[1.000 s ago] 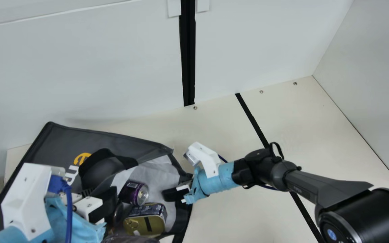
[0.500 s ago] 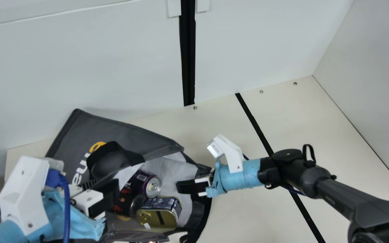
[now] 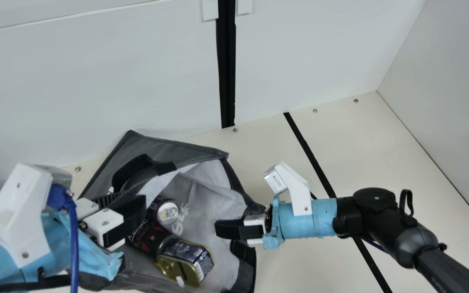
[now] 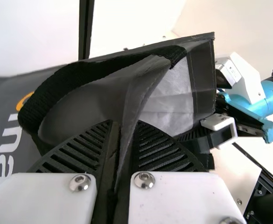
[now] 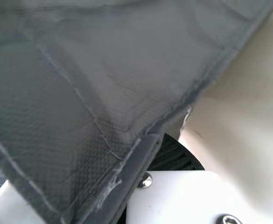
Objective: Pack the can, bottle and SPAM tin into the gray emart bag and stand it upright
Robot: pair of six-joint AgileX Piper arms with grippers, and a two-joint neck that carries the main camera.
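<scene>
Bag [image 3: 210,203] on cream table [image 3: 364,162], near wall [image 3: 116,69]

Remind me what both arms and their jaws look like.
The right arm has black links and a light blue wrap. The left is wrapped in light blue too, with a blue cable. Each carries an angular white housing. The jaws are black and ribbed, on white blocks with silver screws.
</scene>
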